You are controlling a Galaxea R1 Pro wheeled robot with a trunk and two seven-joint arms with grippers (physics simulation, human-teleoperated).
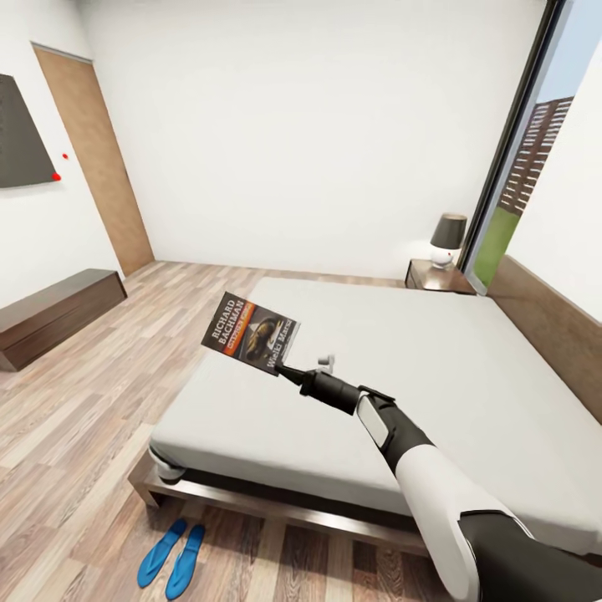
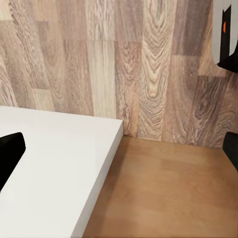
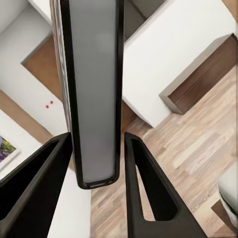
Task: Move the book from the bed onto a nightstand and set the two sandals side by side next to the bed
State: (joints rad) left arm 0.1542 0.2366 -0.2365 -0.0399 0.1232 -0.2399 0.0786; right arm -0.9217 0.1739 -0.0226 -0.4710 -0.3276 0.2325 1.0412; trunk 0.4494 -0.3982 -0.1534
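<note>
My right gripper (image 1: 283,369) is shut on the book (image 1: 251,334), holding it in the air above the bed's near left part. The dark cover with its orange band and white lettering faces my head camera. In the right wrist view the book (image 3: 94,99) stands edge-on between the two black fingers (image 3: 148,188). The bed (image 1: 376,393) has a light-grey mattress on a dark wooden frame. One nightstand (image 1: 435,278) stands at the bed's far corner by the window. Two blue sandals (image 1: 171,556) lie side by side on the floor by the bed's near corner. My left gripper (image 2: 124,144) is open over the plank floor.
A lamp (image 1: 447,238) stands on the nightstand. A long dark dresser (image 1: 54,313) runs along the left wall, under a dark wall panel (image 1: 21,134) and near a wooden door (image 1: 100,159). Open plank floor (image 1: 109,401) lies left of the bed.
</note>
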